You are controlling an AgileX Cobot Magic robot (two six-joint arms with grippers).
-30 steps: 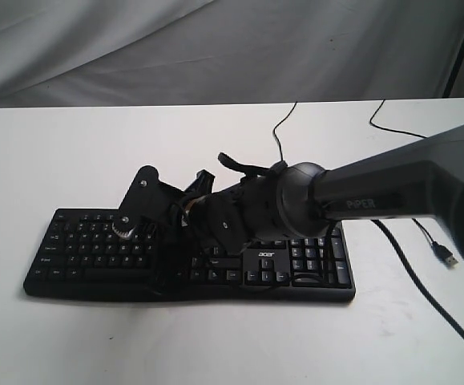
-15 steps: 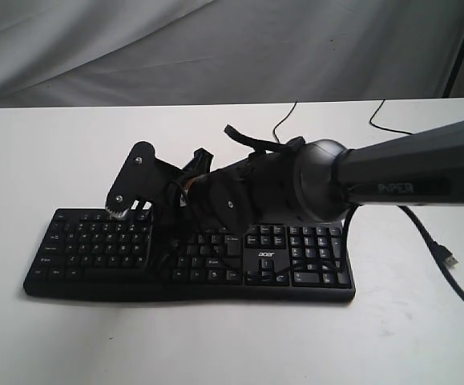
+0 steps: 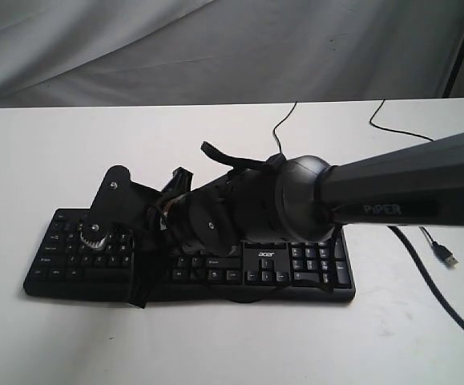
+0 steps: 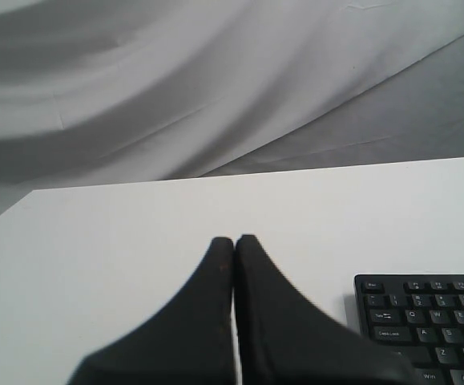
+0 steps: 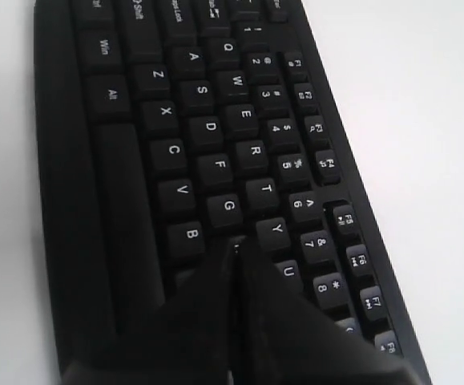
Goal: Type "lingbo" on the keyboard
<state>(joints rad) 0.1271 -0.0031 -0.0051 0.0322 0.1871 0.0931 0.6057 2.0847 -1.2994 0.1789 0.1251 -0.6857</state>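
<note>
1. Change since the earlier frames: in the exterior view the right arm (image 3: 376, 192) has swung toward the left of the frame. Its wrist now lies low over the left half of the letter block, where half a second ago it was higher.
2. The keyboard (image 3: 304, 265): black, full-size. It lies flat on the white table (image 3: 47, 160), in the lower centre of the exterior view, with its cable (image 3: 284, 120) running to the upper centre.
3. The right gripper (image 5: 236, 250): the jaws are clenched tip to tip and grasp nothing, so they make a single poking point. In the right wrist view the tip sits at centre frame among G (image 5: 227, 206), B (image 5: 191, 235) and Y (image 5: 276, 228). It covers the key beside G. Whether it presses a key or only hovers cannot be told.
4. The left gripper (image 4: 233, 245): the jaws are likewise clenched and empty. It is parked over bare table, well apart from the keyboard corner at the lower right of the left wrist view.
5. Progress: no screen or typed text is in view, so the letters already entered cannot be confirmed.
6. Judgement: a tip in the G/B neighbourhood fits the middle of the word, "n", "g" or "b". That would leave at least "o", further along the upper letter row.
7. Which keystroke is in hand remains uncertain.
</note>
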